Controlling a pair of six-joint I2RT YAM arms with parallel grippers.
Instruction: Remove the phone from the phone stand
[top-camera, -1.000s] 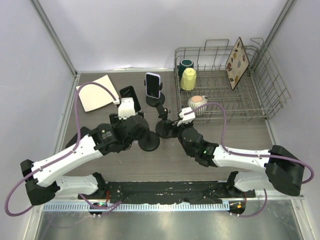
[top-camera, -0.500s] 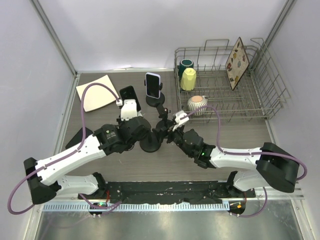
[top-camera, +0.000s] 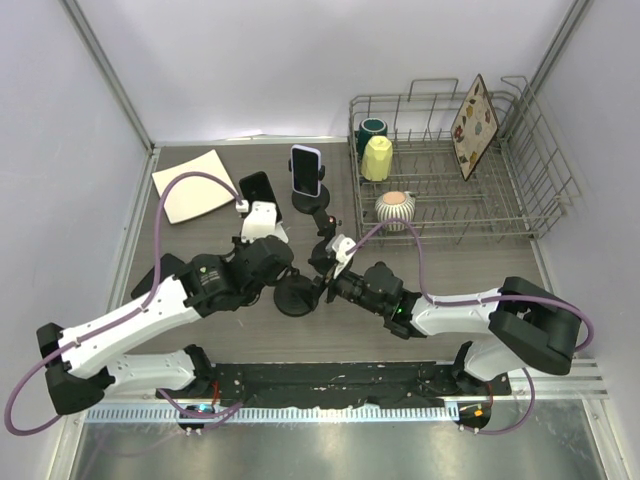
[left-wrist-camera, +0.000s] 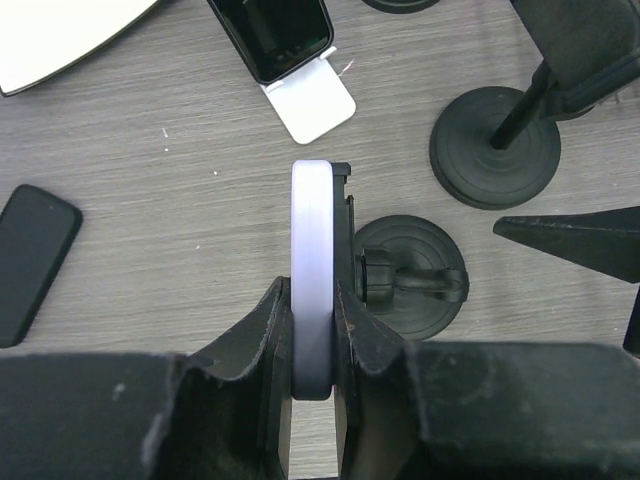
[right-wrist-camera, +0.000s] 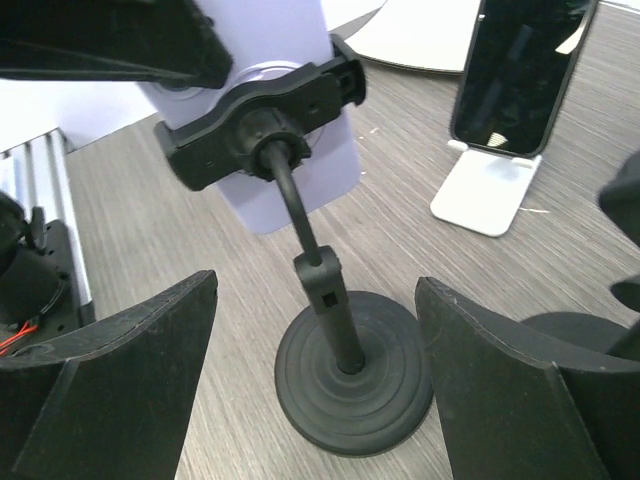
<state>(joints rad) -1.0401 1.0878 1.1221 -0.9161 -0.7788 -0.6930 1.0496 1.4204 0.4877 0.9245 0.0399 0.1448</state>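
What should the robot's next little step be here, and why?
Probably close the right gripper on the phone stand, around its stem. Its fingers sit open on either side, while the left gripper pinches the lavender phone held in the clamp. Steadying the stand should let the phone pull free.

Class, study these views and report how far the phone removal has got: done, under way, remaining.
Done: the left gripper is shut on the lavender phone. In hand: the right gripper stands open either side of the stand's post, not gripping it. Left: the stand's clamp still holds the phone, which must be pulled free.
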